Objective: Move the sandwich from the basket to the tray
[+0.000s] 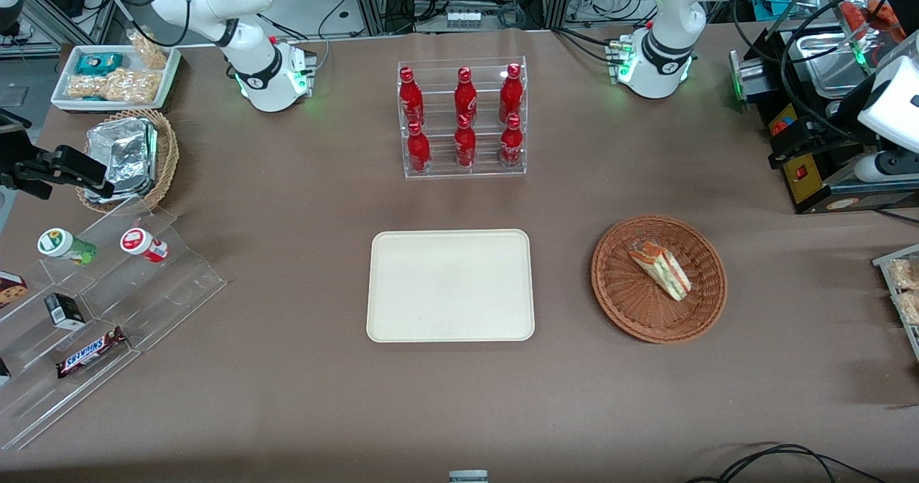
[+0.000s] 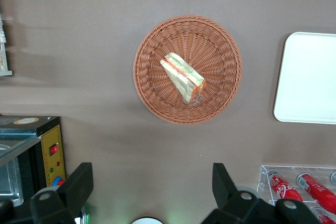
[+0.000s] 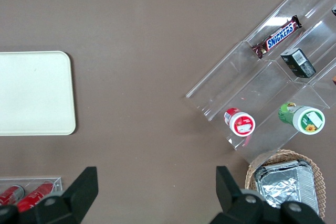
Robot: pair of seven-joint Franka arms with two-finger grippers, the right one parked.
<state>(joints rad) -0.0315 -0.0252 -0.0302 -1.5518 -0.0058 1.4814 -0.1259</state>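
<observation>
Sandwich [image 1: 660, 268]: a small triangular wedge sealed in clear wrap, with pale bread faces and visible bands of green, red and orange filling along its cut edge. It lies on its side in the round reddish-brown wicker basket [image 1: 617, 293], slightly off the basket's centre, its long edge running diagonally. The wrist view shows the same wedge [image 2: 181, 76] resting on the woven floor of the basket [image 2: 220, 40], with the red-orange layer at one end and green streaks along the bread.

Tray [image 1: 402, 311]: a flat cream rectangle with rounded corners and a low rim, nothing on it, lying on the brown bench [image 1: 287, 397] beside the basket, toward the parked arm's end; the two are apart.

Gripper [image 2: 152, 195]: held high above the bench, farther from the front camera than the basket, released, its two dark fingers [image 2: 79, 184] spread wide with only bench surface between them. It touches nothing.

Acrylic rack of red cola bottles [image 1: 463, 117]: six bottles in two tiers, standing farther from the front camera than the tray.

Black control box [image 2: 50, 150]: with a red button, near the working arm's end of the bench.
</observation>
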